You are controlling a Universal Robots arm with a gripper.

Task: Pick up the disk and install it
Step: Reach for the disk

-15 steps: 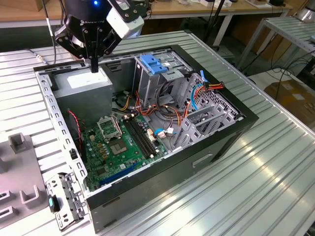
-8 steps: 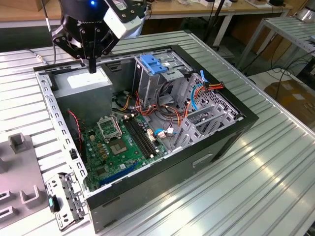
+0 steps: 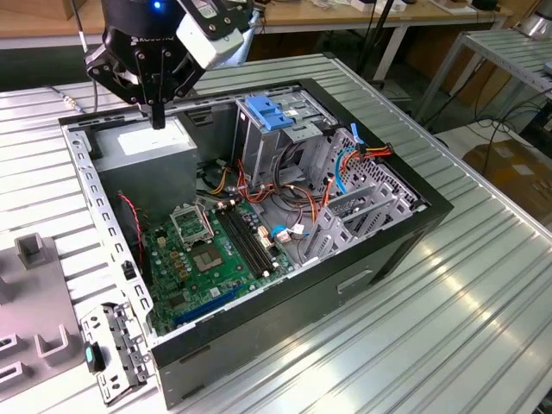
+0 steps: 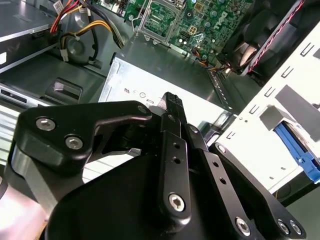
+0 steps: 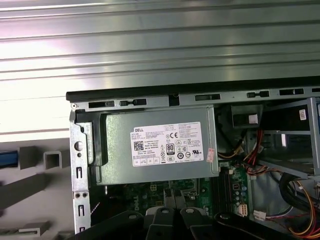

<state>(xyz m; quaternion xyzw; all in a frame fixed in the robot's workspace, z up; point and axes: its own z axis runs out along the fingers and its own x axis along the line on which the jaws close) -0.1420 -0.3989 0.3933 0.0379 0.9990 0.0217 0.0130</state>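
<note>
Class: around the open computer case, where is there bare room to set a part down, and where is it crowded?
Free: the ribbed table on the exterior view's right of the computer case. Crowded: inside, cables tangle between drive cage and motherboard; the hand hangs over the power supply; grey fixtures sit at the exterior view's left.

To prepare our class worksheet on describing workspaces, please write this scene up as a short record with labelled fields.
Setting: open computer case lying on a ribbed metal table
Pincer: pincer shut, holding nothing, just above the power supply
Inside the case: green motherboard, drive cage with a blue tab, coloured cables
Beside the case: grey fixture, at the exterior view's left
</note>
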